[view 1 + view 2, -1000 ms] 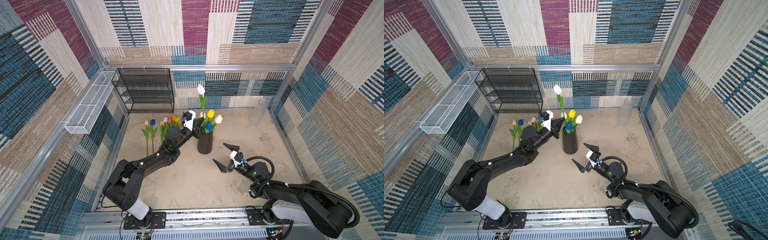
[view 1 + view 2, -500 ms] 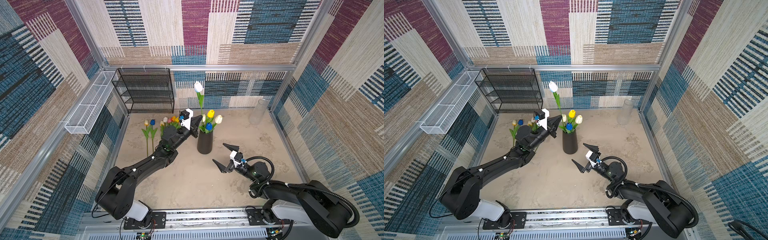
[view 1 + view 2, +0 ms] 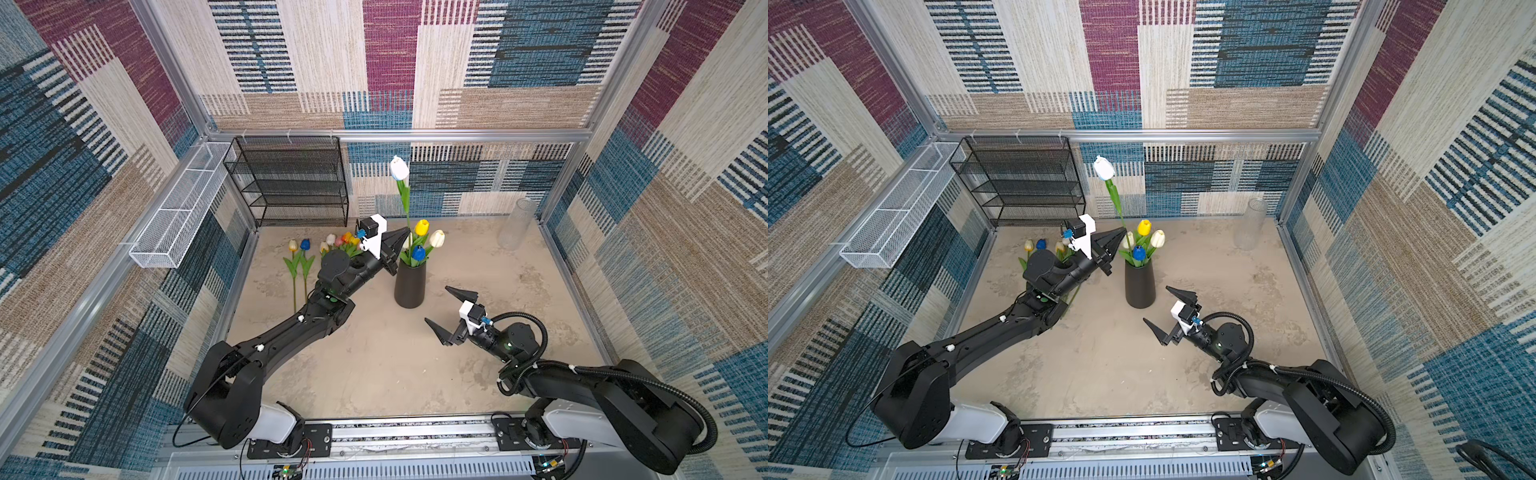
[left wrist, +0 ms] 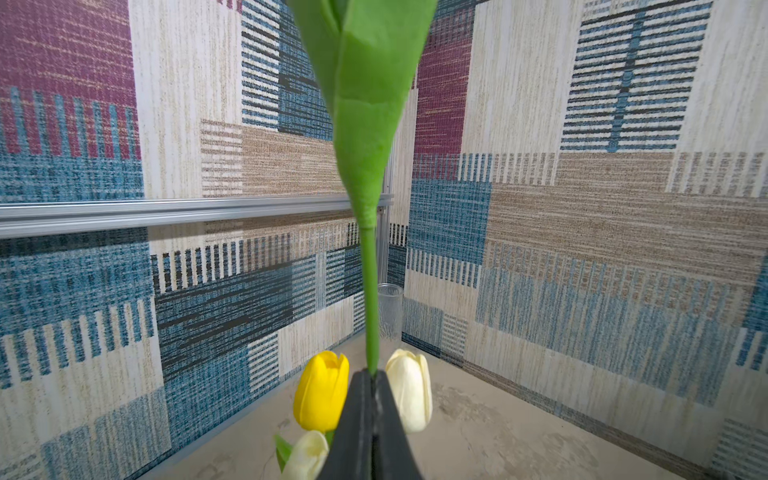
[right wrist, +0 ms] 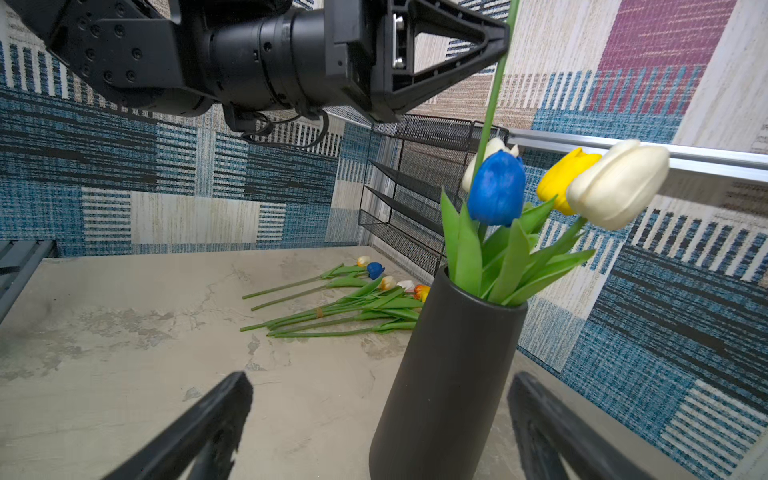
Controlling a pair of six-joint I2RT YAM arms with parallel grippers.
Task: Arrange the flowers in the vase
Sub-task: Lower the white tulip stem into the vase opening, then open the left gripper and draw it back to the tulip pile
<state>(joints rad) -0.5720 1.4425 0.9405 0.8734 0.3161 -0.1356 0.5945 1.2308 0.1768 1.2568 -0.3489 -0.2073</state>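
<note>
A dark vase stands mid-table and holds a yellow tulip, a blue one and a cream-white one. My left gripper is shut on the stem of a white tulip, which it holds upright over the vase. The stem's lower end is hidden among the leaves. More flowers lie on the table to the left. My right gripper is open beside the vase, apart from it.
A black wire shelf stands at the back left. A white wire basket hangs on the left wall. A clear glass vase stands in the back right corner. Patterned walls close in the table.
My left gripper has lifted the white tulip a little higher over the vase, and the left arm's elbow has drawn back. The right arm has not moved.
</note>
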